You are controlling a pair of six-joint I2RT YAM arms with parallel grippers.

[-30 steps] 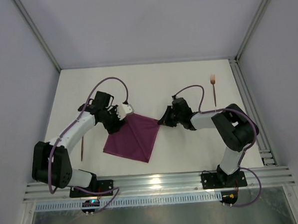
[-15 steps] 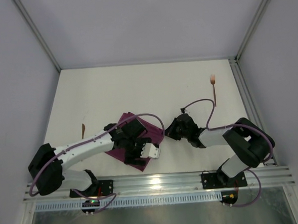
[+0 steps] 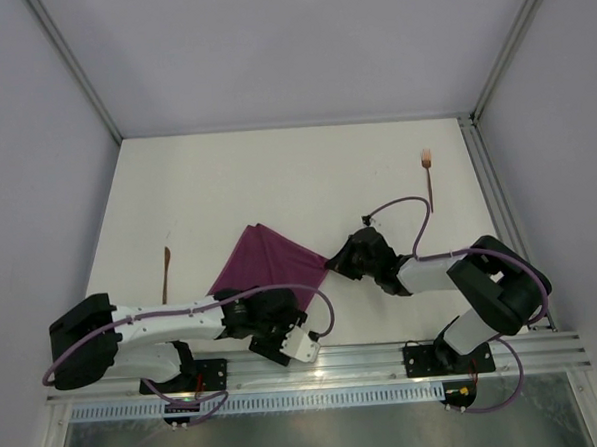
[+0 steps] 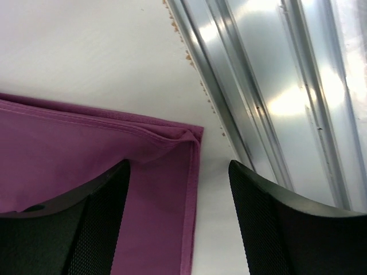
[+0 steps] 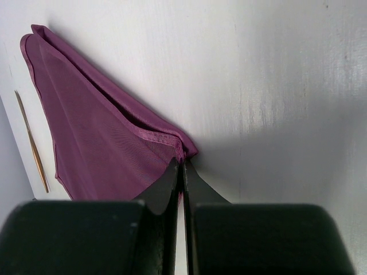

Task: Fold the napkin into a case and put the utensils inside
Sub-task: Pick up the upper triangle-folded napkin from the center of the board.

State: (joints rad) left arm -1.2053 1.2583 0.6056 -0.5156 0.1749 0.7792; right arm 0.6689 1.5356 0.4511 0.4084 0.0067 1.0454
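Pinching a corner of the napkin [image 3: 265,261]: right gripper [image 5: 182,164] | left gripper [image 4: 178,169] spread wide over the corner by the near edge

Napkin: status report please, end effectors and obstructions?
Left end effector open over near corner of napkin. Right end effector shut on its right corner. Cloth doubled over, no case yet. Fork and second utensil lie off the cloth.

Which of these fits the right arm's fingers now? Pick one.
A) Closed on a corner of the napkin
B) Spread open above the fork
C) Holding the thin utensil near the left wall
A: in the right wrist view the right fingers are pressed together on a corner of the napkin, while the fork lies apart by the far right edge.
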